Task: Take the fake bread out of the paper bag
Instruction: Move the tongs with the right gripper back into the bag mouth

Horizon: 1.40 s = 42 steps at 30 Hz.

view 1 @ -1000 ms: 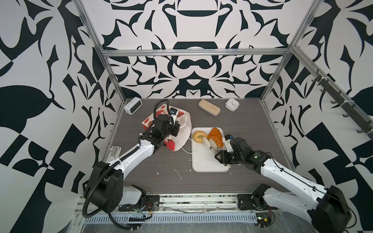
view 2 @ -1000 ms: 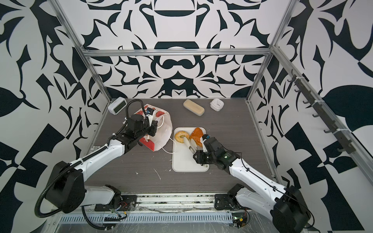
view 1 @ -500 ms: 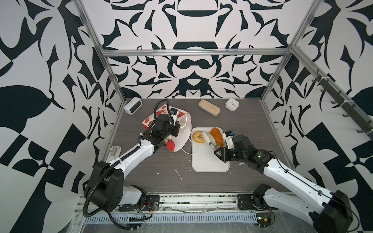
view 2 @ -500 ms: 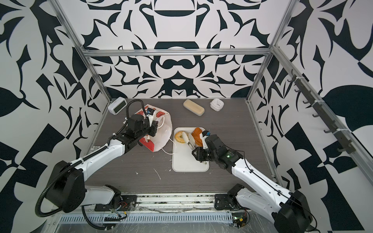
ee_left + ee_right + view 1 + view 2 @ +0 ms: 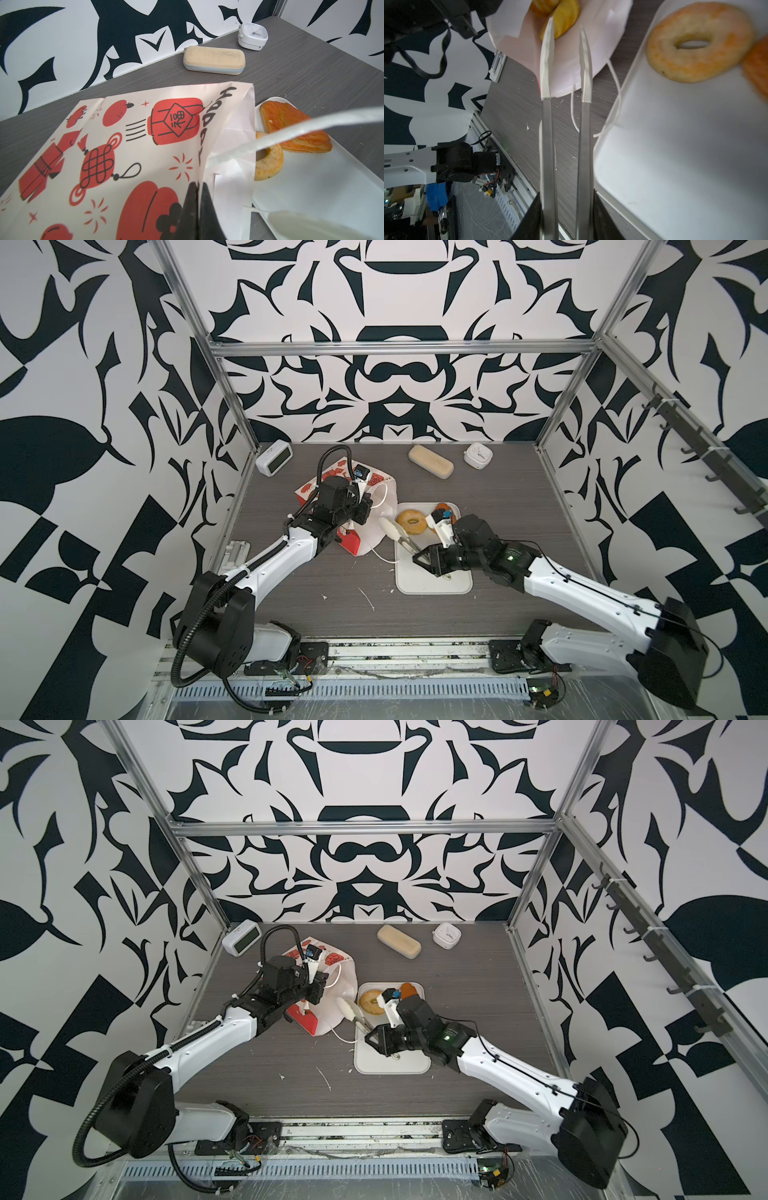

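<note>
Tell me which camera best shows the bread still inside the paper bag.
The right wrist view: it looks into the paper bag's open mouth, where yellow pastries lie at the tongs' tips. Both top views show only the bag's white mouth; the left wrist view its printed face and lining, no bread within.

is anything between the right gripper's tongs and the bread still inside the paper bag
Nothing visible. The left gripper pinches the upper wall of the red-and-white paper bag, holding its mouth open, and the white-tipped metal tongs in the right gripper point straight at the golden toy pastries inside.
</note>
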Each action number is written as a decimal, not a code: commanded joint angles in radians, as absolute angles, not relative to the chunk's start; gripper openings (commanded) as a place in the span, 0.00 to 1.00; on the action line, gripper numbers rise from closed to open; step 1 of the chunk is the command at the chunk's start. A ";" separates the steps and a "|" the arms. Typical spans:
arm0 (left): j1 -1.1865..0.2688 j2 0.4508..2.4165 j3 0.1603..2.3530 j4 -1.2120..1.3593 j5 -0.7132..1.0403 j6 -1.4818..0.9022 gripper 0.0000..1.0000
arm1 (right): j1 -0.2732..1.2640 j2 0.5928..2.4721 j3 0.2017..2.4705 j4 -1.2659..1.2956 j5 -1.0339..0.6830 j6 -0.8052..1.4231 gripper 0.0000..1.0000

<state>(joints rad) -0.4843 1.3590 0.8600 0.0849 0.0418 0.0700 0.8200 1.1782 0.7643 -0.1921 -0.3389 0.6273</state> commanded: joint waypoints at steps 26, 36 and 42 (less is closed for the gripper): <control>-0.480 1.264 0.844 0.049 0.168 0.168 0.02 | 0.890 1.545 0.982 0.090 -0.177 0.556 0.42; -0.480 1.266 0.850 0.049 0.180 0.166 0.00 | 0.890 1.560 1.024 0.016 -0.085 0.400 0.44; -0.480 1.266 0.856 0.049 0.189 0.161 0.00 | 0.891 1.635 1.073 0.025 -0.071 0.371 0.44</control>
